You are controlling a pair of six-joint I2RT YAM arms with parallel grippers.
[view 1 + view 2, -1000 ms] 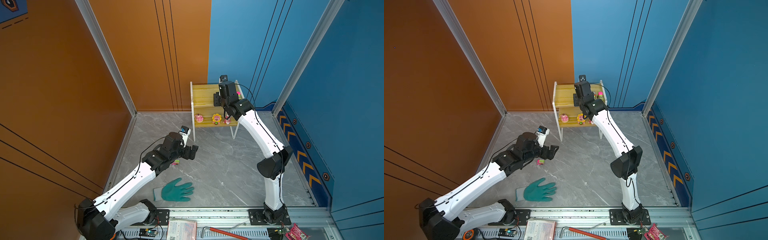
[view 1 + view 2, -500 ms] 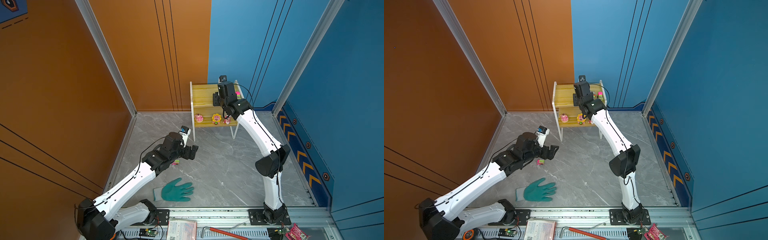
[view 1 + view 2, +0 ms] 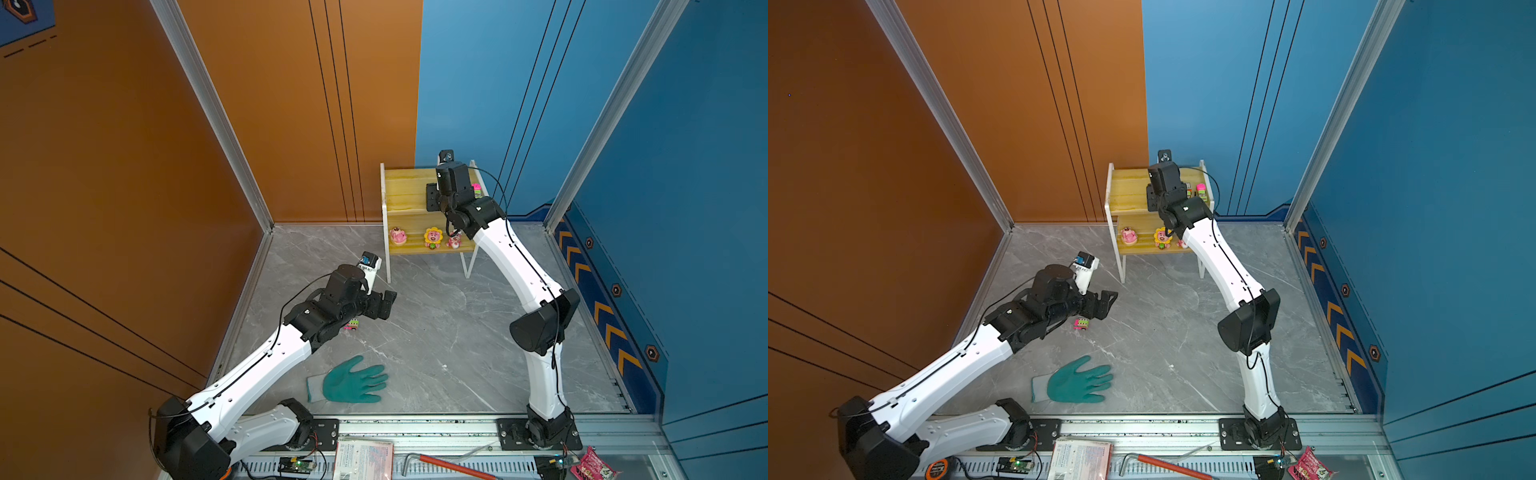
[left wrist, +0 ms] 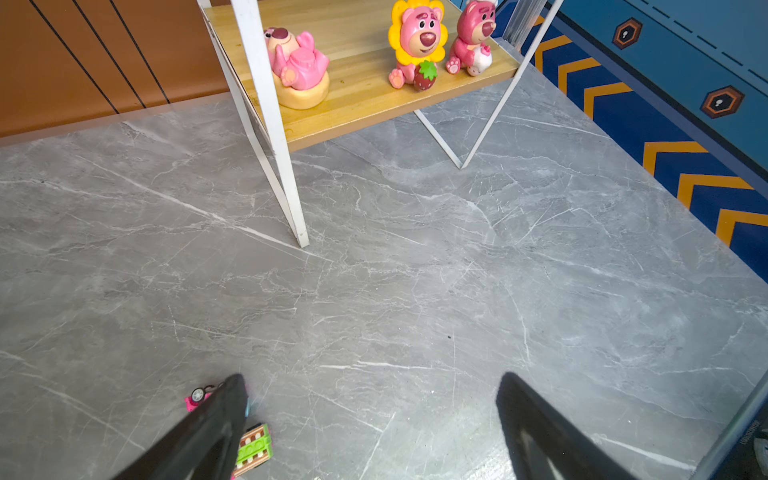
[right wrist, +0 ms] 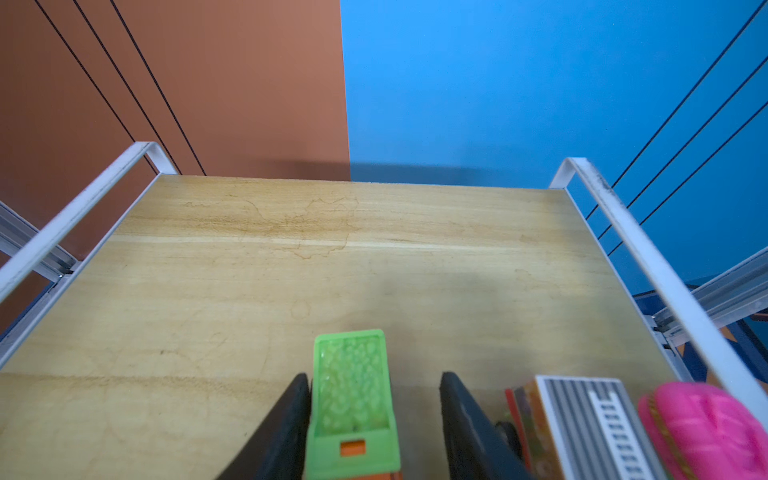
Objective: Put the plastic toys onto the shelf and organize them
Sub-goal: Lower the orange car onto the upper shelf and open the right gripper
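Right gripper parted at shelf top — green car between jaws, touching one, gap beside other.

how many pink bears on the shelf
3, all on the lower board of the pale yellow wooden shelf. In a top view, left to right: pink bear lying on a cream base, pink bear with yellow sunflower petals, upright pink bear. None seems hidden.

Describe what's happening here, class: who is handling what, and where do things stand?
The right gripper stands open around a green toy car on the top board of the shelf, beside two other toys. Three pink bears sit on the lower board. The left gripper hovers open over the floor next to a pink and green car not yet shelved. A teal glove lies nearby.
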